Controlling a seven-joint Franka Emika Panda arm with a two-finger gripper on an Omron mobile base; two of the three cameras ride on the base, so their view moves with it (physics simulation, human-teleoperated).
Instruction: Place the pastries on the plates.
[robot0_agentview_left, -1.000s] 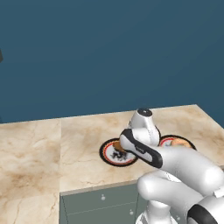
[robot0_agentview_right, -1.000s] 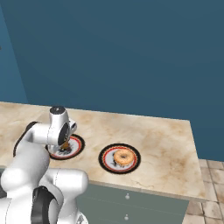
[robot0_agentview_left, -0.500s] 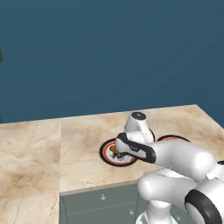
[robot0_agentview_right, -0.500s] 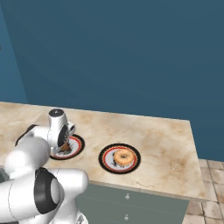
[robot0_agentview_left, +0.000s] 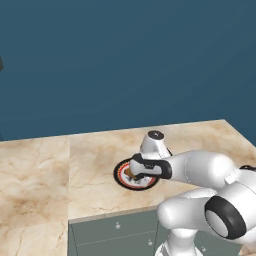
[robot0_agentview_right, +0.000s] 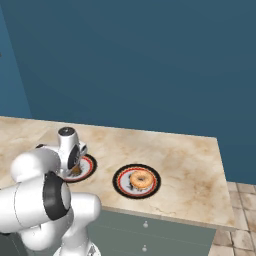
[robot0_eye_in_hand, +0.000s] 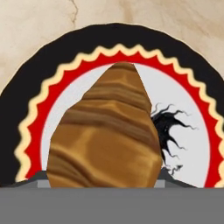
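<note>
Doughnut (robot0_agentview_right: 141, 179) sits right of centre on the right plate (robot0_agentview_right: 120, 185), that half looks done. The darker brown pastry (robot0_eye_in_hand: 105, 135) hangs just over the white centre of the left plate (robot0_eye_in_hand: 65, 48), inside the red ring, covering most of the black figure. Gripper (robot0_agentview_left: 134, 173) is low over the left plate; fingers sit at the pastry's flanks, likely clamped on it, but contact with the plate is unclear. To do it well, lower straight down until the pastry rests on the centre, release gently, lift vertically so it doesn't drag toward the rim. Counter (robot0_agentview_left: 95, 150) around the left plate is marble
</note>
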